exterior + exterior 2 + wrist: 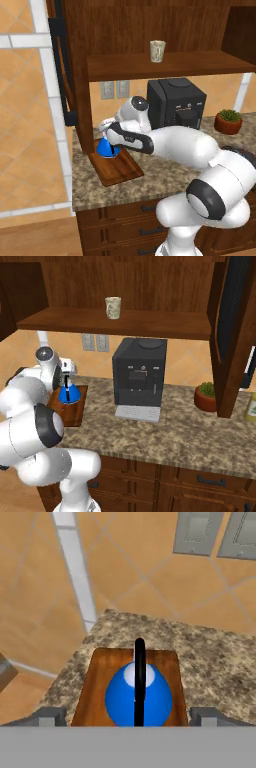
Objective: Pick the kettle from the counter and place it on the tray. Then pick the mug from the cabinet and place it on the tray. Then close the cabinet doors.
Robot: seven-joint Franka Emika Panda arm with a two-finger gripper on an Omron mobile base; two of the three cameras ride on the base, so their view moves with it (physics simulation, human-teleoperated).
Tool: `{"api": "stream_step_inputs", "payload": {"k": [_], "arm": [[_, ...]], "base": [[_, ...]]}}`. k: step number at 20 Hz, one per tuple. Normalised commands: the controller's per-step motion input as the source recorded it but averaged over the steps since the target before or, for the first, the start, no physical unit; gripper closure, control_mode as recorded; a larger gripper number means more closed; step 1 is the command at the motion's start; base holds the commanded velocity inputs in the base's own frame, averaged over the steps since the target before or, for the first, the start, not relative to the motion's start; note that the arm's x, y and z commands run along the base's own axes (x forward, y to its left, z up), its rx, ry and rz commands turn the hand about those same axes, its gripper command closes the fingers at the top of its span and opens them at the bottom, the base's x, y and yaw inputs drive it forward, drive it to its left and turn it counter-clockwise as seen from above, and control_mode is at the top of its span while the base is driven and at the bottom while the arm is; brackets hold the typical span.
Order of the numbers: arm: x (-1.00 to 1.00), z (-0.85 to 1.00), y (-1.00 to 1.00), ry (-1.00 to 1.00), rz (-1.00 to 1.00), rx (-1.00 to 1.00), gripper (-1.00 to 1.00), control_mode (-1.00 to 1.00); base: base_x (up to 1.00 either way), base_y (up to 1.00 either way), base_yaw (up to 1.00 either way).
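The blue kettle (106, 147) (68, 394) (139, 697) stands upright on the wooden tray (120, 170) (72, 413) (97, 682) at the left end of the granite counter (165, 175) (175, 436). My gripper (107, 131) (67, 373) (129, 717) hovers just above it, open, its fingertips (50, 716) wide apart on either side of the black handle. The cream mug (157, 51) (113, 307) sits on the shelf of the cabinet (165, 65). Both cabinet doors (62, 65) (232, 321) hang open.
A black coffee machine (175, 102) (139, 376) stands on the counter right of the tray. A potted plant (228, 121) (205, 396) is farther right, with a pale bottle (251, 406) beyond. Wall outlets (115, 90) (197, 532) sit behind the tray.
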Motion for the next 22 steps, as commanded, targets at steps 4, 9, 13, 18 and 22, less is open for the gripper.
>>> {"api": "stream_step_inputs", "payload": {"k": [4,9,13,18,22], "arm": [[-1.00,0.84,-0.51,-0.26,0.00,0.01,-1.00,-1.00],[-0.92,0.94,-0.58,-0.11,0.00,0.00,-1.00,-1.00],[-0.81,0.98,-0.58,-0.02,0.00,0.00,-1.00,-1.00],[-0.42,0.82,-0.17,0.12,-0.07,-0.04,-1.00,-1.00],[-0.03,0.07,-0.06,0.13,-0.02,-0.01,-1.00,-1.00]], "base": [[0.00,0.00,0.00],[0.00,0.00,0.00],[0.00,0.00,0.00],[0.00,0.00,0.00],[0.00,0.00,0.00]]}}
